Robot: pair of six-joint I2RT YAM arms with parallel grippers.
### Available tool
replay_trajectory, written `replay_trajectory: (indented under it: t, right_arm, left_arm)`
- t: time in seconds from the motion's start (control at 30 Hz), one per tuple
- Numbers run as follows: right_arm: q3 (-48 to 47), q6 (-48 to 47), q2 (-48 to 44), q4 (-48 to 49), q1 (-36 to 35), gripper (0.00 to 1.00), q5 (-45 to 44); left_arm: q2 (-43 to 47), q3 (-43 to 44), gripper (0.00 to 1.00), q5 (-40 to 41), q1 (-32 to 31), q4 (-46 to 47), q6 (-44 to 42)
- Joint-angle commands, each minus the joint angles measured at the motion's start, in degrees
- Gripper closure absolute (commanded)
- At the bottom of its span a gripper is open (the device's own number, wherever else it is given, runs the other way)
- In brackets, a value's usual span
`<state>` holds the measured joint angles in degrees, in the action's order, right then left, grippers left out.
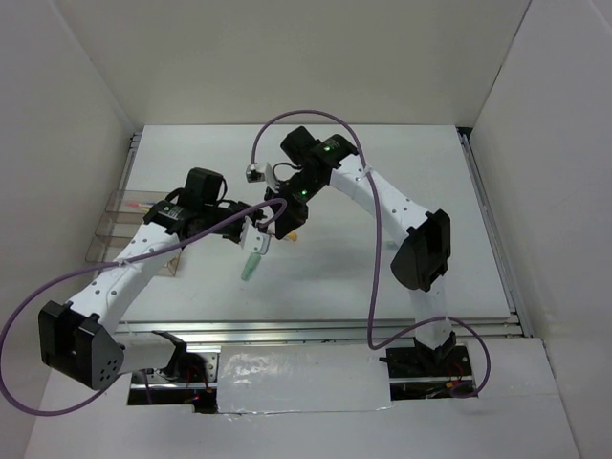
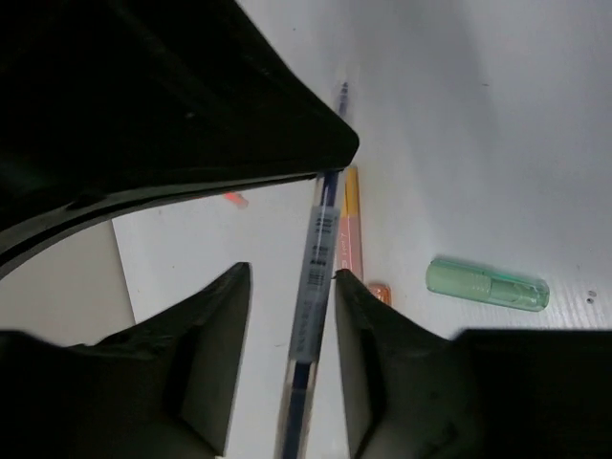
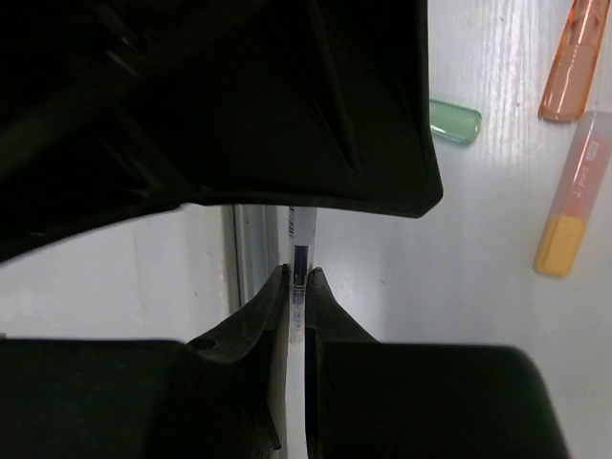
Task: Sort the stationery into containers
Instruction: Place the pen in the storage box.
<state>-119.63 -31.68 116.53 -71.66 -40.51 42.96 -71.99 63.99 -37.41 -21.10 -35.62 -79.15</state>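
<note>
My right gripper point(image 3: 298, 273) is shut on the end of a thin clear pen with blue ink point(image 3: 302, 239), held above the table's middle. The same pen point(image 2: 320, 258) runs between my left gripper's open fingers point(image 2: 294, 273), close against the right-hand finger, with a gap to the other. Both grippers meet mid-table, the left one point(image 1: 256, 234) and the right one point(image 1: 277, 215). A pale green marker point(image 2: 488, 285) lies on the table, also seen from above point(image 1: 251, 268). A pink and yellow marker point(image 3: 574, 196) and an orange cap point(image 3: 574, 57) lie nearby. The clear containers point(image 1: 120, 234) stand at the left edge.
A pink pen point(image 1: 140, 206) lies in the far compartment. White walls close in the table on the left, back and right. A metal rail point(image 1: 492, 229) runs along the right side. Purple cables loop over both arms.
</note>
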Motion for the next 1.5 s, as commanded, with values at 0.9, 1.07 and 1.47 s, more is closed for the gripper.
replay_trajectory:
  t: [0.9,1.07,1.47]
  right_arm:
    - [10.11,5.93,-4.03,0.20,18.89,0.45,11.80]
    - [11.53,5.75,-4.12,0.55,18.98,0.45,11.18]
    - [10.13,5.23,-1.75,-0.76,18.89,0.46,10.21]
  left_arm:
    - [-34.87,37.78,1.00,3.03,43.95,-33.74,-34.04]
    - [-42.09,42.10,1.00,7.26,46.15,-30.66,-37.21]
    - [-47.28,40.61,0.85,9.20,46.41,-23.63,-34.93]
